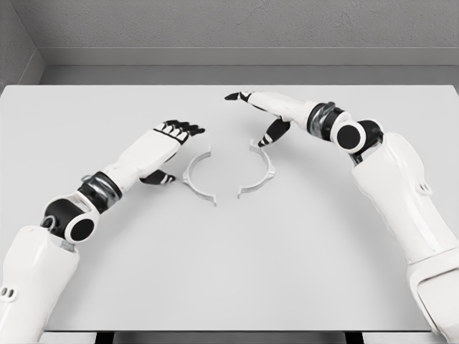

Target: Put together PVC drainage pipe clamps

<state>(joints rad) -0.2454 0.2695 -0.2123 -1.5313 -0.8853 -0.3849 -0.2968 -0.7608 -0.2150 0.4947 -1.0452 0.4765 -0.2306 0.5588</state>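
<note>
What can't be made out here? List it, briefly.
- Head view: whether the right hand touches the right clamp half; its thumb overlaps the upper end.
- Head view: fastening holes or clips on the left clamp half; too small.
- Head view: the left hand palm; it faces down toward the table.

Two clamp halves lie mid-table, a hand at each outer side.

On the table [229, 287], the left half [199, 175] and right half [259, 167] lie side by side, apart, their hollow sides facing each other. The left hand [163, 143] is just left of the left half, fingers extended. The right hand [267, 109] is behind the right half, fingers spread, thumb down near its far end.
</note>
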